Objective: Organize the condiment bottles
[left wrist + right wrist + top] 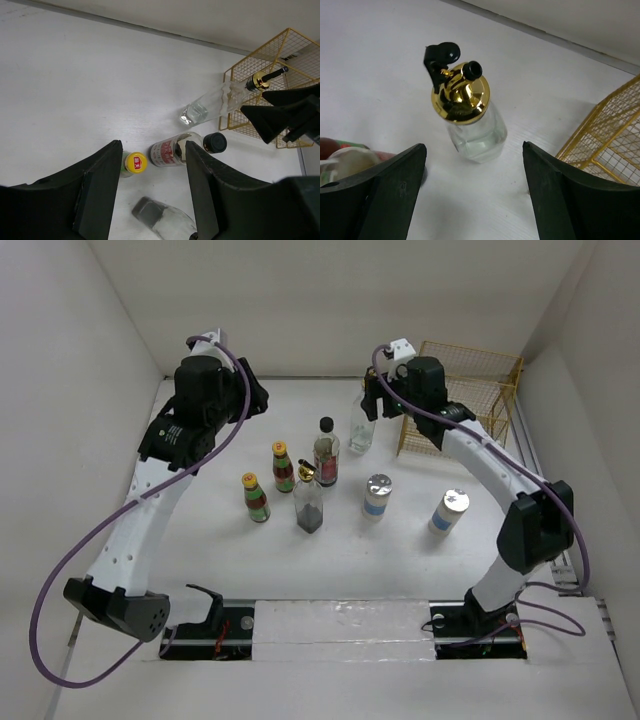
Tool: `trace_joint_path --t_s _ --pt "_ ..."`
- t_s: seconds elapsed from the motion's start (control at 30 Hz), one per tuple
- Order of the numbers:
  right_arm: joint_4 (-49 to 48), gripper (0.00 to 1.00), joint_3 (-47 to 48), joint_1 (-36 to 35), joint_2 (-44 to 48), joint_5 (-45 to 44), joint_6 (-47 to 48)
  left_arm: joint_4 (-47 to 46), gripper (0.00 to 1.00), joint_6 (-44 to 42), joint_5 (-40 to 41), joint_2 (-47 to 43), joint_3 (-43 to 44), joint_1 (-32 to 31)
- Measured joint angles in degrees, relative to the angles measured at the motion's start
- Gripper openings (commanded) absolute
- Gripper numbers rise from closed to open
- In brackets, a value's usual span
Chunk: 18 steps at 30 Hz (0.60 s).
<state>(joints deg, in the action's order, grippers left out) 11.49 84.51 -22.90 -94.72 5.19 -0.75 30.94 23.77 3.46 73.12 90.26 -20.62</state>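
The right gripper (473,145) hovers, its matte black fingers spread wide around a clear glass bottle with a shiny gold pourer (475,132), a gold wire-mesh basket (470,390) at the bottle's 3 o'clock. The left gripper (154,144), fingers parted and empty, hangs at 10 o'clock from the yellow-capped red-sauce bottles (283,467), the black-capped jar (326,453) and the silver-topped white shakers (377,495).

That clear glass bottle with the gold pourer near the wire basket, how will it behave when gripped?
Probably slippery and breakable: the bottle is smooth clear glass. Likely tippy if pushed high: it stands upright, tall and narrow, with a gold pourer on top.
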Motion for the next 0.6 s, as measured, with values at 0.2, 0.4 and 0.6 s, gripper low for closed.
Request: trace_joint_path --t_s 0.2,0.4,0.6 --pt "-1.6 0.82 4.0 0.0 -7.0 1.4 1.4 0.0 0.49 0.0 -0.2 0.4 0.0 0.0" --pt "-5.1 0.75 6.0 0.7 -10.5 2.5 1.9 -0.1 0.49 0.2 -0.7 1.0 0.0 0.0" --pt "-7.9 0.48 6.6 1.2 -12.1 3.3 2.1 -0.1 0.49 0.2 -1.2 1.8 0.0 0.0"
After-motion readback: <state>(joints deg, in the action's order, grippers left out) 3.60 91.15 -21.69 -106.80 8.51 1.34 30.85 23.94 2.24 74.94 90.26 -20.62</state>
